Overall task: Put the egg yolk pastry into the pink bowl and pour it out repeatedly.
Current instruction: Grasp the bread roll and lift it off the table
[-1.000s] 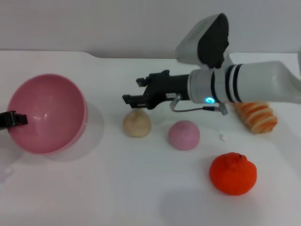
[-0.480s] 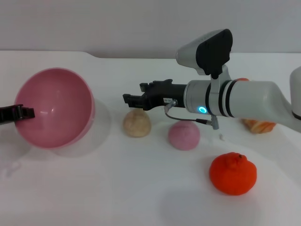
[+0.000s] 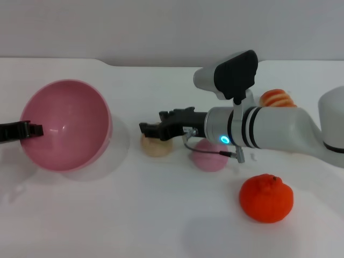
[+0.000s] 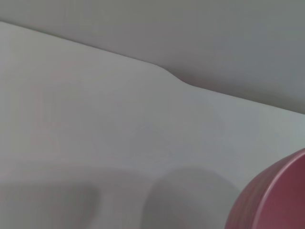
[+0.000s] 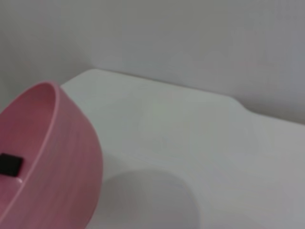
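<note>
The egg yolk pastry [image 3: 156, 147] sits on the white table [image 3: 134, 215] at mid-centre. My right gripper [image 3: 155, 129] is open and low over it, its fingers on either side of the pastry's top, which they hide. The pink bowl [image 3: 67, 126] is at the left, with its opening facing up. My left gripper [image 3: 21, 130] is shut on its left rim. The bowl also shows in the right wrist view [image 5: 57, 157] and, as an edge, in the left wrist view [image 4: 276, 195].
A pink-mauve ball [image 3: 210, 159] lies just right of the pastry, partly behind my right arm. An orange [image 3: 266, 198] sits at the front right. A striped bread roll [image 3: 277, 98] lies behind the arm at the right. A grey wall bounds the table's far edge.
My right gripper has come down from above the pastry to its top. The arm dropped, uncovering the bread roll behind it. The bowl has shifted slightly right.
</note>
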You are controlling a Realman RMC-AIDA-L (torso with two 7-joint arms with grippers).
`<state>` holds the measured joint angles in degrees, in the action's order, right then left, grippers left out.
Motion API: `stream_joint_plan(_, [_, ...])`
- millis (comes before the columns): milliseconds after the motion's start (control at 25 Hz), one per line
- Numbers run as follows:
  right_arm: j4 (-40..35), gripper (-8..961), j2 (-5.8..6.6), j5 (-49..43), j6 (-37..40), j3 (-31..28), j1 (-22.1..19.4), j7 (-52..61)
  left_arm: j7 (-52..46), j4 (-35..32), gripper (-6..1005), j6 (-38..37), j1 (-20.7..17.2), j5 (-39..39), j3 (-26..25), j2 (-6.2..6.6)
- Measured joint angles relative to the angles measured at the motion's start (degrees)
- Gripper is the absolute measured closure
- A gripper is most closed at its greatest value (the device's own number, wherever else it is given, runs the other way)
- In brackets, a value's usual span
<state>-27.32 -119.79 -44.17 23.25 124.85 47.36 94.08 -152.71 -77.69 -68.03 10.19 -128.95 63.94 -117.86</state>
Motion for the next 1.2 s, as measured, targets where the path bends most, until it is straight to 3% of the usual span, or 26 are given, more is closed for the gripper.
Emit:
stream_joint_plan(240, [0.64,300,0.0,0.21,-0.07,3.42,0.61,4.7,0.3,0.0,998,-0.09,0.01,0.02,0.5,0.0])
stream_joint_plan(720, [1.3,303,0.0,-0.31,0.46,4.69,0.78,4.49,0.32,-0.01,997,-0.09,0.01,0.02,0.86,0.0])
stream_joint_plan(920, [1.44,531,0.0,-0.81,0.52,4.76,0.84,4.31,0.39,-0.01,998,-0.03,0.03,0.01,0.85,0.03])
stream_joint_plan(1200, [1.09,635,0.03,-0.96,1.79,1.85,-0.29,-0.09,0.61,0.44,998,0.0,0.6,0.01,0.82,0.08])
